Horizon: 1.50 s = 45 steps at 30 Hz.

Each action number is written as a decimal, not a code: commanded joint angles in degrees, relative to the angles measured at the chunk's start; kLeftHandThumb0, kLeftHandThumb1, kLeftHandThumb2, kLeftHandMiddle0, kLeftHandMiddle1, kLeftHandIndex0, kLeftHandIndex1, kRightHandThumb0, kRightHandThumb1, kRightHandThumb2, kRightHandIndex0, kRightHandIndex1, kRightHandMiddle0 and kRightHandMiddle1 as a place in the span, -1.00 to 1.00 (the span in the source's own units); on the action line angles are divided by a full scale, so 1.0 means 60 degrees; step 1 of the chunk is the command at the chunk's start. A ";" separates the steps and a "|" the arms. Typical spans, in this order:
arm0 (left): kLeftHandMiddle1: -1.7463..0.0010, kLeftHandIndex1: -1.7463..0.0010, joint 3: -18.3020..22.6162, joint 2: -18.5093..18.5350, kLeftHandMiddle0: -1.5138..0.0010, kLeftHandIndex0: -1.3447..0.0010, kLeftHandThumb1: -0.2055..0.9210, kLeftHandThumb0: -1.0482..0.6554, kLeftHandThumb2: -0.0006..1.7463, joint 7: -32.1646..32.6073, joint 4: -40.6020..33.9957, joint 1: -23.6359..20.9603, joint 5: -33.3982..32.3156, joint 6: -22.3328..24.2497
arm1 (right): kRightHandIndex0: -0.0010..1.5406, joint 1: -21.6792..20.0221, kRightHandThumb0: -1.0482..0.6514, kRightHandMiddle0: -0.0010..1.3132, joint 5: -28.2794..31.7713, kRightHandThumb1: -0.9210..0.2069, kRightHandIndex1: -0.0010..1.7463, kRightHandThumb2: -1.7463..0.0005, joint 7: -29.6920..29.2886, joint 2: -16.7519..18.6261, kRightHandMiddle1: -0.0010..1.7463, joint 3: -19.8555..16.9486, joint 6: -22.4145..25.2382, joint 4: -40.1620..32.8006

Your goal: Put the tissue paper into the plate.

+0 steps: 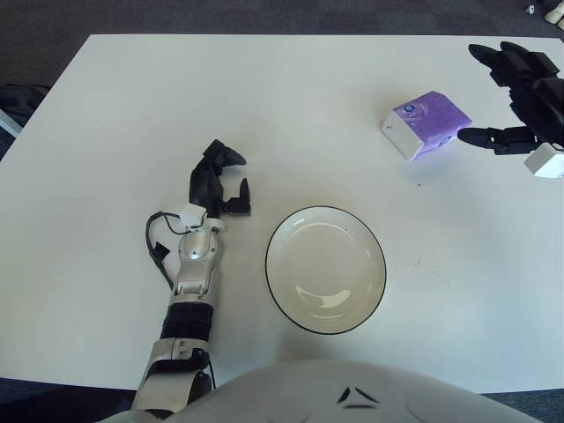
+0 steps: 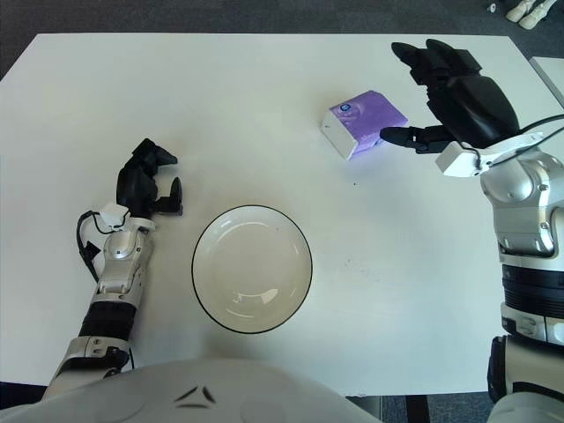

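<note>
Spreading its fingers, the right hand (image 2: 441, 97) flanks the boxy purple tissue pack (image 2: 363, 122); round glossy plate (image 2: 252, 268) empty; left hand (image 2: 150, 183) loosely open

The left eye view's edge cuts off the right hand (image 1: 529, 92).

white table (image 1: 291, 115) on dark grey carpet floor (image 1: 264, 16)
</note>
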 commanded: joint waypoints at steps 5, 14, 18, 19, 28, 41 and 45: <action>-1.00 -1.00 0.0025 -0.0087 -0.21 0.07 -0.71 0.21 0.99 0.0011 0.0542 0.0598 -0.0093 0.0540 | -1.00 -0.0383 -1.00 -1.00 -0.0323 -0.66 -1.00 0.51 0.0304 -0.0708 -1.00 0.0597 -0.0528 0.0789; -1.00 -0.99 0.0033 -0.0070 -0.19 0.07 -0.70 0.22 0.98 -0.0095 0.0532 0.0631 -0.0134 0.0495 | -1.00 -0.1222 -1.00 -1.00 -0.0465 -0.61 -1.00 0.50 0.0481 -0.1175 -1.00 0.1308 -0.1474 0.1974; -1.00 -1.00 0.0037 -0.0063 -0.15 0.13 -0.62 0.22 0.93 -0.0149 0.0523 0.0638 -0.0170 0.0482 | -1.00 -0.1726 -1.00 -1.00 -0.0498 -0.59 -1.00 0.50 0.0598 -0.1211 -1.00 0.1638 -0.1681 0.2366; -1.00 -1.00 0.0037 -0.0062 -0.14 0.13 -0.61 0.22 0.92 -0.0164 0.0519 0.0641 -0.0180 0.0479 | -1.00 -0.1884 -1.00 -1.00 -0.0508 -0.59 -1.00 0.50 0.0688 -0.1198 -1.00 0.1756 -0.1698 0.2464; -1.00 -1.00 0.0049 -0.0095 -0.19 0.09 -0.68 0.22 0.97 -0.0154 0.0450 0.0690 -0.0209 0.0523 | -1.00 -0.2759 -1.00 -1.00 -0.0641 -0.52 -1.00 0.49 0.1054 -0.0893 -1.00 0.2612 -0.1861 0.3312; -1.00 -1.00 0.0053 -0.0127 -0.16 0.13 -0.62 0.21 0.93 -0.0111 0.0305 0.0814 -0.0252 0.0553 | -1.00 -0.4309 -1.00 -1.00 -0.1623 -0.46 -1.00 0.47 -0.0487 0.0073 -1.00 0.4021 -0.3305 0.6863; -1.00 -1.00 0.0063 -0.0146 -0.15 0.13 -0.62 0.22 0.93 -0.0068 0.0228 0.0869 -0.0235 0.0581 | -1.00 -0.4607 -1.00 -1.00 -0.1627 -0.39 -1.00 0.45 -0.0370 0.0197 -1.00 0.4174 -0.3382 0.7265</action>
